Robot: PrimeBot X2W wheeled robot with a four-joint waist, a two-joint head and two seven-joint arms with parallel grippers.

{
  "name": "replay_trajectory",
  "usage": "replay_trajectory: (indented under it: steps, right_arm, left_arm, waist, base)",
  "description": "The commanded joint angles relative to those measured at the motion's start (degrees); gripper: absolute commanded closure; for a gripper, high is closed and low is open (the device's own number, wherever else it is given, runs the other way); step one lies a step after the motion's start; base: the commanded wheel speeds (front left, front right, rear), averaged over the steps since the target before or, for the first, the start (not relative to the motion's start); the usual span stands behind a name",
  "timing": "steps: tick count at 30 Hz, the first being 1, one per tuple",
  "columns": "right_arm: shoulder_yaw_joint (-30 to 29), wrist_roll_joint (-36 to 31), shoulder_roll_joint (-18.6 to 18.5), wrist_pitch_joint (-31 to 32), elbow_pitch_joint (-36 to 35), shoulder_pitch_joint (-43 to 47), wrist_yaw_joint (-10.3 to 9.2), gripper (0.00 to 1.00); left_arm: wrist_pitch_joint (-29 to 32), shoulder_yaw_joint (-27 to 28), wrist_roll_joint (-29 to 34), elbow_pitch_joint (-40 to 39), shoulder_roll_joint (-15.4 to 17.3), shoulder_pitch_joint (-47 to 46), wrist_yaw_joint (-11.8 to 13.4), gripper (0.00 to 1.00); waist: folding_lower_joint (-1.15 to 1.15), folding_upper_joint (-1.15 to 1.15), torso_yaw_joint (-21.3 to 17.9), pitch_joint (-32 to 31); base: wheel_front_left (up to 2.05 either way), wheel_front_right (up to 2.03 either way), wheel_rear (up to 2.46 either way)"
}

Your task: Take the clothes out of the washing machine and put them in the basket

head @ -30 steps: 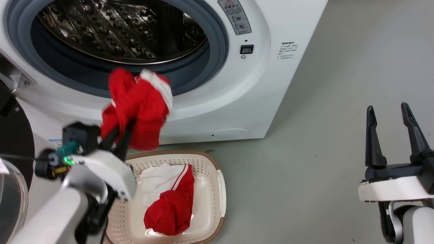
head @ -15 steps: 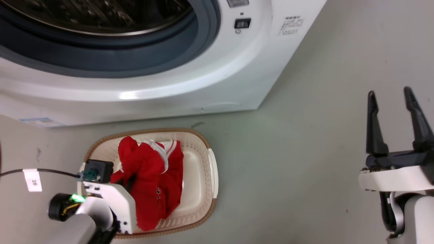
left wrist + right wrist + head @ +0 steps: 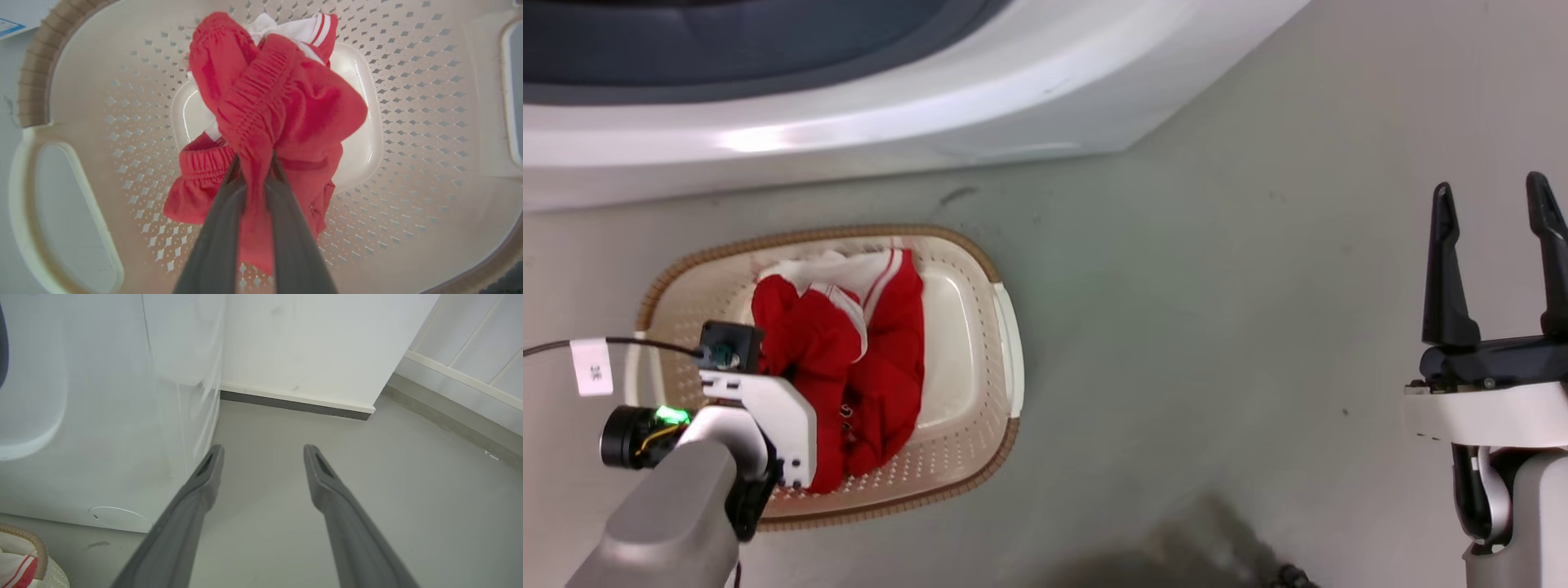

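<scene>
- Washing machine (image 3: 849,139) stands past the basket's far rim.
- Basket (image 3: 1006,327) has both garments inside, towards its middle.
- Red shorts (image 3: 286,106) are pinched in the left gripper (image 3: 253,159), over the white-striped garment (image 3: 849,265). Best to open wide, then lift straight up so the fabric doesn't snag.
- Right gripper (image 3: 1490,188) idles, fingers spread, empty.

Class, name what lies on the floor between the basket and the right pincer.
Nothing: in the head view, bare grey floor runs from the basket to the open right pincer.
</scene>
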Motion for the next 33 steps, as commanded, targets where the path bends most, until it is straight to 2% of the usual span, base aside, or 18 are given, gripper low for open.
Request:
replay_trajectory:
  steps: [1,7,13,17,18,19,26,33]
  right_arm:
    - [-0.20,-0.17,0.03,-0.11,-0.47,-0.93,-0.04,0.00]
    - [-0.11,0.68,0.03,-0.11,-1.50,-1.75,-0.04,0.00]
    - [-0.47,0.66,0.03,-0.11,-2.11,-1.96,-0.04,0.00]
    - [-0.41,0.41,0.03,-0.11,-1.60,-1.51,-0.04,0.00]
    - [-0.36,0.46,0.03,-0.11,-1.47,-1.57,-0.05,0.00]
    - [-0.27,0.63,0.03,-0.11,-1.34,-1.76,-0.05,0.00]
    - [0.17,1.21,0.02,-0.11,-0.18,-2.17,-0.05,0.00]
    - [-0.51,0.82,0.02,-0.11,1.74,-1.58,-0.05,0.00]
  left_arm:
    - [-0.53,0.01,-0.08,1.51,-0.71,-1.36,-0.52,1.00]
    - [-3.22,0.58,-0.32,11.26,-2.70,-6.22,-1.73,1.00]
    - [-8.58,0.90,0.23,17.58,-3.93,-10.29,-2.36,1.00]
    - [-10.03,0.73,0.16,21.15,-5.14,-12.12,-2.98,1.00]
    - [-10.39,0.91,-0.02,21.81,-5.48,-12.55,-2.99,0.67]
    - [-10.95,0.97,-0.02,22.37,-5.70,-12.92,-2.62,0.00]
    - [-13.74,0.70,-0.03,24.37,-7.19,-12.04,-3.40,0.00]
    - [-15.42,1.77,-0.49,22.63,-8.96,-10.01,-4.84,0.00]
  waist:
    - [-0.01,0.00,-0.78,2.85]
    - [-0.01,0.00,-2.10,6.56]
    - [-0.01,0.00,-2.58,9.38]
    - [-0.01,0.00,-2.35,10.11]
    - [-0.01,0.00,-2.29,10.11]
    - [-0.01,0.00,-2.24,10.02]
    - [-0.01,0.00,-1.94,6.32]
    - [-0.01,0.00,-0.63,-1.60]
  base:
    - [0.00,0.00,0.00]
    - [0.00,0.00,0.00]
    - [0.00,0.00,0.00]
    - [0.00,0.00,0.00]
    - [0.00,0.00,0.00]
    - [0.00,0.00,0.00]
    - [0.00,0.00,0.00]
    - [0.00,0.00,0.00]
